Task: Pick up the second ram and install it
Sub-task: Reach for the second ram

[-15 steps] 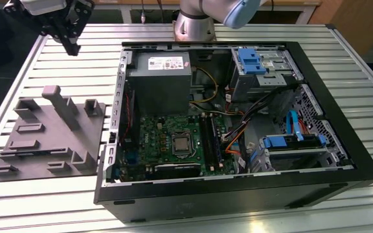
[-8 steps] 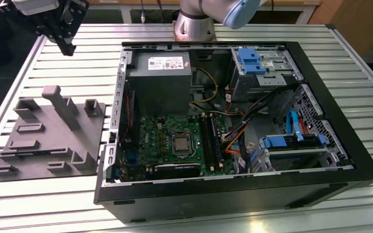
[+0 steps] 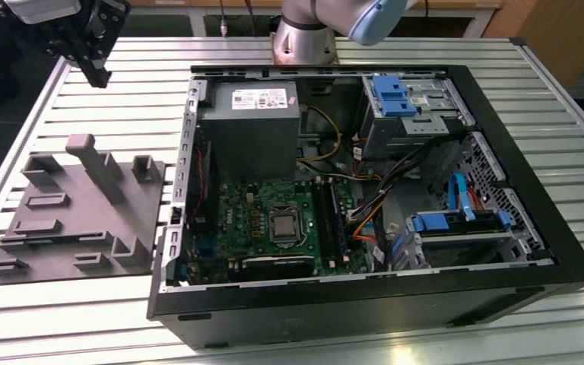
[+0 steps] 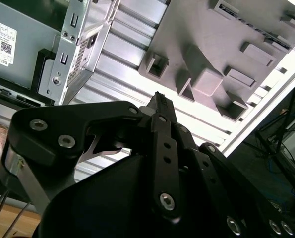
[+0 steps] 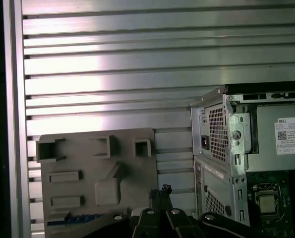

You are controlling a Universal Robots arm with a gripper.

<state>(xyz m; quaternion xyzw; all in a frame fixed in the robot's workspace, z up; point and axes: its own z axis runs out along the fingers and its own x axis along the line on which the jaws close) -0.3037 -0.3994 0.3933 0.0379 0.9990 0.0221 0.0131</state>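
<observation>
Exterior view's left: gripper [image 3: 97, 74] hangs above the slatted bench [image 3: 119, 99], clear of the grey tray [image 3: 69, 205]. Both wrist views show its fingers [image 4: 159, 106] drawn together with nothing between them. The second ram [image 5: 82, 217] sits in the tray, seen in the first wrist view as a blue-green strip and untouched. Centre: open computer case [image 3: 373, 304] lies on its side just beside the tray, with the grey power supply [image 3: 252, 129] above the green motherboard [image 3: 241, 213]. Exterior view's right: blue drive brackets [image 3: 391, 95].
</observation>
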